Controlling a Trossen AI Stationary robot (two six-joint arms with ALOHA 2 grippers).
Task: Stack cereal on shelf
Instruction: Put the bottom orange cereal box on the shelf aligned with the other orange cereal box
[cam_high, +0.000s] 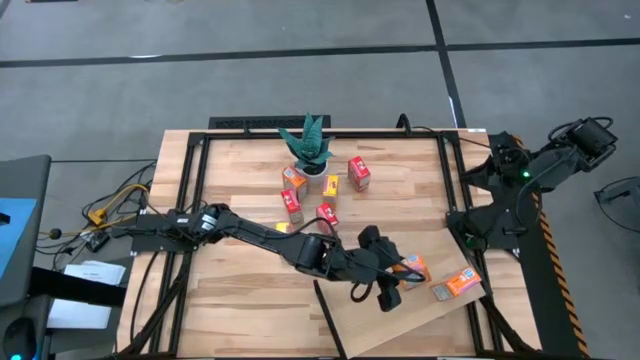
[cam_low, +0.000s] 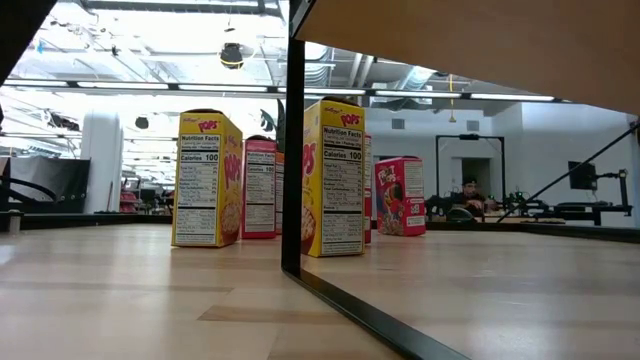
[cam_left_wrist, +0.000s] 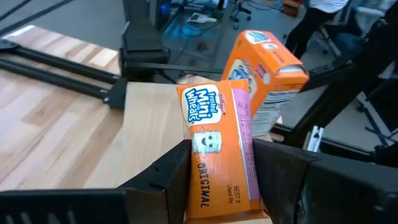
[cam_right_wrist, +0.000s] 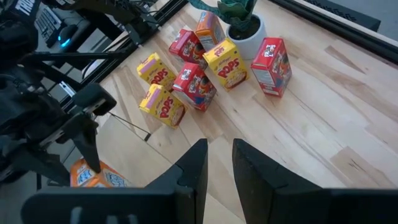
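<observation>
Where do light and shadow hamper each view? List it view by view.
Low view: bright ceiling lights behind the Pops boxes wash out the room; a dark post and brown board block the right. High view: even light, no glare on the shelf. Left wrist view: the Mini-Wheats box in the left tool is evenly lit.

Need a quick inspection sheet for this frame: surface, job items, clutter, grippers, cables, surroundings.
Surface: planked table; pale shelf lies at its near right corner.
Job items: one orange box lies on the shelf; red and yellow boxes cluster by the plant.
Clutter: potted plant.
Grippers: left gripper shut on a Mini-Wheats box over the shelf; right gripper raised at the right edge, holding nothing.
Cables: bundle off the left edge.
Surroundings: person seated far behind.
</observation>
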